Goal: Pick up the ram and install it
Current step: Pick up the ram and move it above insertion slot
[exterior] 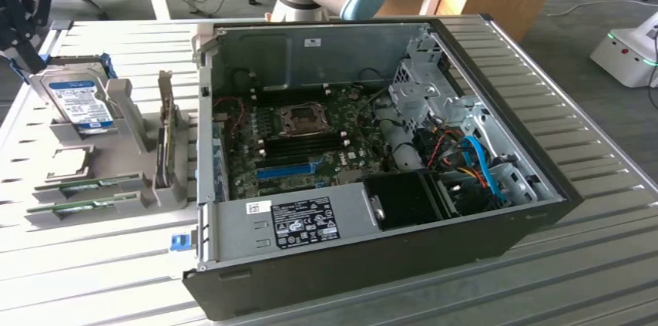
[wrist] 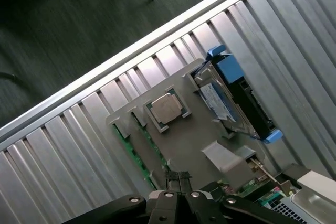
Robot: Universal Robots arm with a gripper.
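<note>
Two ram sticks (exterior: 91, 183) lie on edge in the slots of a grey holder (exterior: 72, 214) at the exterior view's left, beside the open computer case (exterior: 370, 156). In the wrist view they show as thin green edges (wrist: 131, 150) in the holder (wrist: 194, 135). My gripper (wrist: 178, 178) hangs above the holder with its dark fingers pressed together and nothing between them. It is apart from the ram. Its dark body (exterior: 23, 10) sits high at the far left of the exterior view. The motherboard (exterior: 308, 137) with its dark memory slots lies open inside the case.
The holder also carries a hard drive (exterior: 77, 102), a square processor (wrist: 167, 108) and an upright expansion card (exterior: 165, 137). A blue slot (exterior: 283, 168) sits on the motherboard. Cables and a drive cage fill the case's right side. The slatted metal table (exterior: 92, 272) ends close behind the holder.
</note>
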